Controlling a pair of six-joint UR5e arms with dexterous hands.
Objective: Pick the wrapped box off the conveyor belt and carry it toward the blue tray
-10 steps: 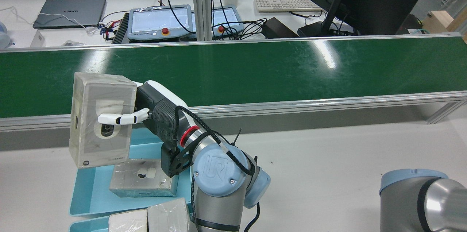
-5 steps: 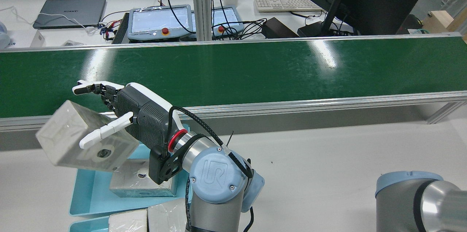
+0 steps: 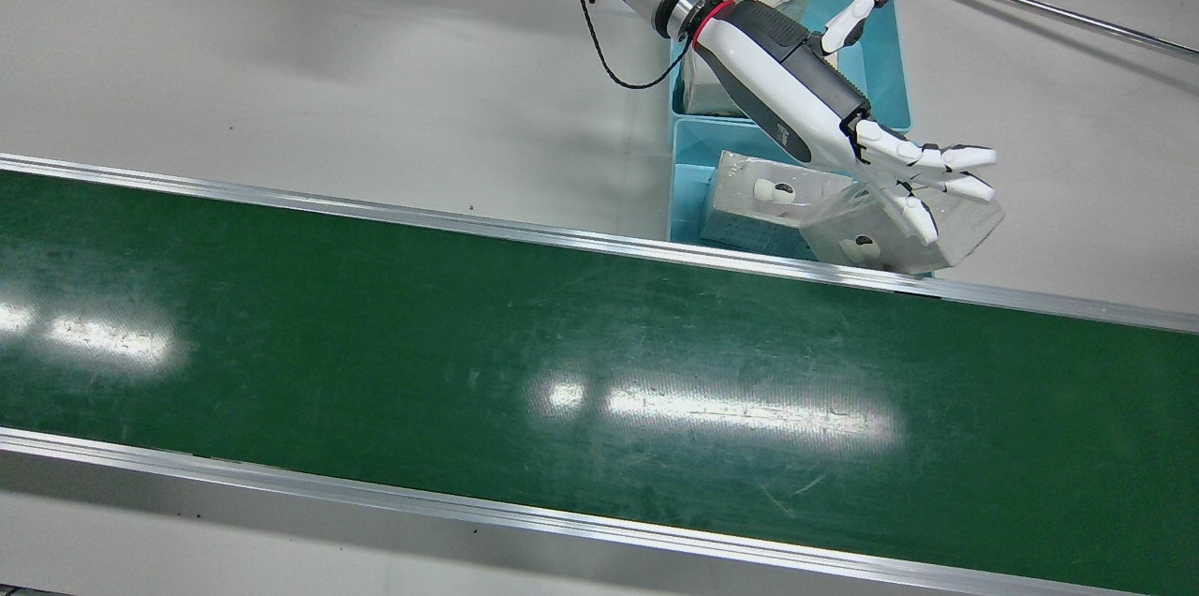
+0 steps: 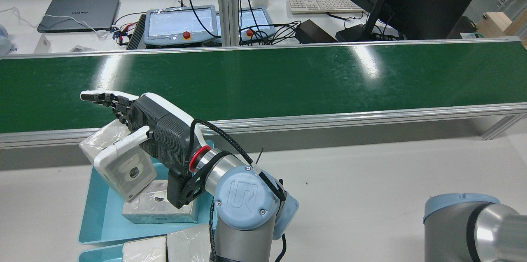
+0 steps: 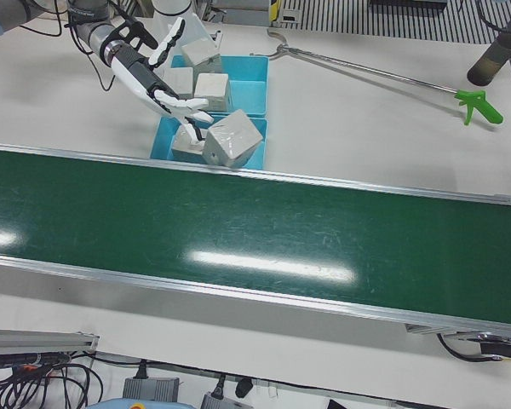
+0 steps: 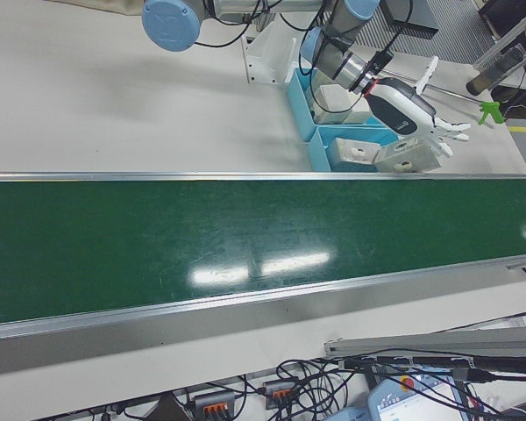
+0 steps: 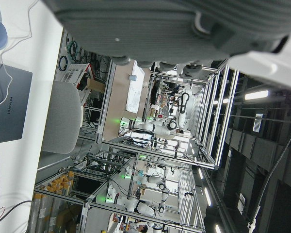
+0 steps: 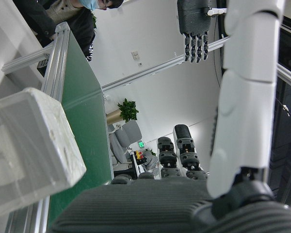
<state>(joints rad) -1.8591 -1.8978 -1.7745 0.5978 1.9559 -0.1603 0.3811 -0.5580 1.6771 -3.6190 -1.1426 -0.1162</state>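
The wrapped box [image 4: 123,167] lies tilted in the blue tray [image 4: 94,221], leaning on another wrapped box [image 4: 158,208] and on the tray's corner beside the belt. The same box shows in the front view [image 3: 899,235] and the left-front view [image 5: 232,141]. My right hand [image 4: 140,122] hovers just above it, open with its fingers spread and holding nothing. Its thumb [image 4: 123,144] lies over the box's top edge; I cannot tell whether it touches. Of my left arm only the elbow [image 4: 473,229] shows in the rear view. The right hand view shows straight, spread fingers [image 8: 247,97].
The green conveyor belt [image 4: 288,76] runs bare along the tray's far side behind an aluminium rail [image 4: 329,120]. A second blue tray [image 3: 880,81] with wrapped boxes sits nearer the robot's base. A long grabber tool [image 5: 481,102] lies on the white table.
The right hand held the box upright above the tray, then opened. The box tipped and dropped into the tray onto the other box. The hand has stayed above it.
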